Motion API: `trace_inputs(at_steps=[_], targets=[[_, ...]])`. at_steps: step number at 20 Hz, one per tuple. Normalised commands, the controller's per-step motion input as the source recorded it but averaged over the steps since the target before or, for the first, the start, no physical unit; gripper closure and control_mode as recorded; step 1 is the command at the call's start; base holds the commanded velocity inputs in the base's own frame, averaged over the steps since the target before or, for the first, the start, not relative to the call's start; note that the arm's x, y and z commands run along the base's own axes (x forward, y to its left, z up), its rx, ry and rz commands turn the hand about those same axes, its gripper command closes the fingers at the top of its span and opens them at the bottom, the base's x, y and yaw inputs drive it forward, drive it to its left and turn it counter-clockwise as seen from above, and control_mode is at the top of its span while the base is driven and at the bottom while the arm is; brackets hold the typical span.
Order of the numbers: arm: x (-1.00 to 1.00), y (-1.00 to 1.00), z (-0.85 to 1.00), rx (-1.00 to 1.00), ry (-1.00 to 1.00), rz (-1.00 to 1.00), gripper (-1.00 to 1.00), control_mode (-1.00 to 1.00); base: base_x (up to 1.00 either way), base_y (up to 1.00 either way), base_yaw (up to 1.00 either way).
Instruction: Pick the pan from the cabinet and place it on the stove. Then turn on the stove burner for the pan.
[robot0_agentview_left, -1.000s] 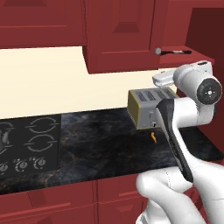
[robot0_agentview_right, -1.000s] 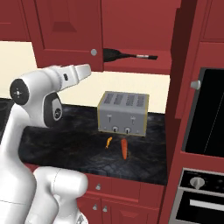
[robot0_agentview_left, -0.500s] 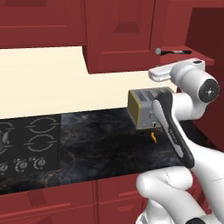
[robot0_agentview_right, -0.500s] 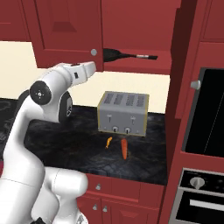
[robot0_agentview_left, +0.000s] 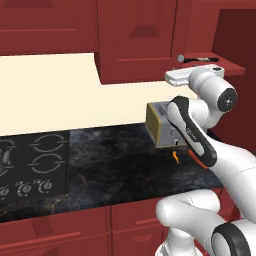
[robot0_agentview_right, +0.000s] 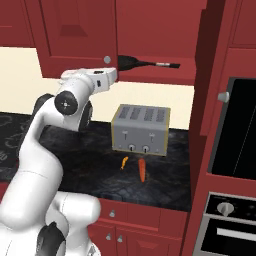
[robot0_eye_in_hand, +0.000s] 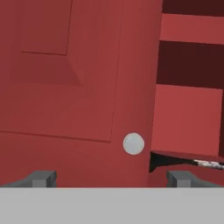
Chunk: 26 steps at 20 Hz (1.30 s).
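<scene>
The black pan (robot0_agentview_right: 131, 61) lies on the red shelf of the open cabinet (robot0_agentview_right: 85, 35), its thin handle (robot0_agentview_right: 165, 64) pointing right. In the left base view only the handle (robot0_agentview_left: 200, 59) shows, next to the closed door's silver knob. In the hand view my gripper (robot0_eye_in_hand: 113, 178) is open, facing the closed door's round knob (robot0_eye_in_hand: 133, 144), with a sliver of the pan (robot0_eye_in_hand: 183, 162) low at the right. My hand (robot0_agentview_right: 107, 77) hovers just below and left of the pan, apart from it. The stove (robot0_agentview_left: 30, 165) sits far left on the counter.
A grey four-slot toaster (robot0_agentview_right: 141, 129) stands on the dark marbled counter (robot0_agentview_left: 110, 160) under the pan's shelf, with a carrot (robot0_agentview_right: 142, 170) in front of it. A tall red unit with a built-in oven (robot0_agentview_right: 237, 130) closes off the right side.
My hand has risen a little and moved closer to the cabinet door and the pan's shelf. The elbow has swung along with it. The jaws stay open.
</scene>
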Motion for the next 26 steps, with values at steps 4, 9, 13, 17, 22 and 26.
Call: trace_inputs(at_steps=[4, 9, 13, 17, 22, 26], targets=[[0.38, -0.18, 0.07, 0.01, -0.08, 0.00, -1.00, -1.00, 0.00, 0.00, 0.00], [0.40, -0.18, 0.10, 0.03, -0.07, 0.00, -1.00, -1.00, 0.00, 0.00, 0.00], [0.35, -0.10, 0.03, 0.05, -0.04, 0.00, -1.00, -1.00, 0.00, 0.00, 0.00], [0.31, -0.03, 0.00, 0.05, -0.03, 0.00, -1.00, -1.00, 0.00, 0.00, 0.00], [0.34, -0.01, 0.00, 0.05, -0.01, 0.02, -1.00, -1.00, 0.00, 0.00, 0.00], [0.27, -0.03, 0.05, 0.06, -0.02, 0.03, -1.00, -1.00, 0.00, 0.00, 0.00]])
